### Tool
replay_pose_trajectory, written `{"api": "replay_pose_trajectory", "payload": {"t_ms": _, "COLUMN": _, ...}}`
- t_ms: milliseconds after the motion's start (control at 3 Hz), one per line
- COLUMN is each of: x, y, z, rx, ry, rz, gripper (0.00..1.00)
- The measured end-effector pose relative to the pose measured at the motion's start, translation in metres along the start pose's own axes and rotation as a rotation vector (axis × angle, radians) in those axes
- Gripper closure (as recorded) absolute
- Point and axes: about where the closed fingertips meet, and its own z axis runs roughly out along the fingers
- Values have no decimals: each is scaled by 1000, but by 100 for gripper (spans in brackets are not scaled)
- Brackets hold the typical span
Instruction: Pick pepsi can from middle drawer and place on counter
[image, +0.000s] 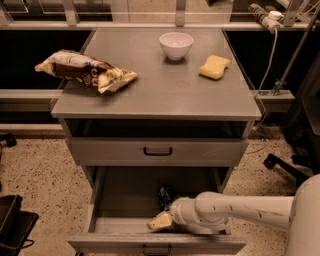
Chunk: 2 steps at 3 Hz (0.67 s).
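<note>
The pepsi can (166, 196) sits deep in the middle drawer (115, 200), a small dark shape near the centre of the drawer floor and towards the back, partly shadowed by the cabinet above. I cannot tell whether it stands upright or lies on its side. The drawer is pulled well out, which is why the can can be reached from above at all: the closed drawer front (157, 150) over it leaves only this open well to work in. The end effector (160, 222) is down inside that well, at the can, close to the drawer's front wall, with its pale tip pointing left. It looks to be around the can rather than apart from it, and I cannot tell whether it is open or closed. The white arm (240, 210) comes in low from the right and over the drawer's right side, probably because the overhanging cabinet leaves no room for a steep approach. My reading is that the grasp is not yet made. Above, the counter (165, 95) has a bare stretch at its front middle, a likely landing place, since the brown-and-yellow snack bag (85, 72) takes the left edge, the white bowl (176, 45) the back centre, and the yellow sponge (215, 66) the right.
</note>
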Motion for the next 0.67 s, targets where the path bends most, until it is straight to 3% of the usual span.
{"api": "replay_pose_trajectory", "payload": {"t_ms": 667, "x": 0, "y": 1, "z": 1, "rx": -2, "ry": 2, "rz": -3, "gripper": 42}}
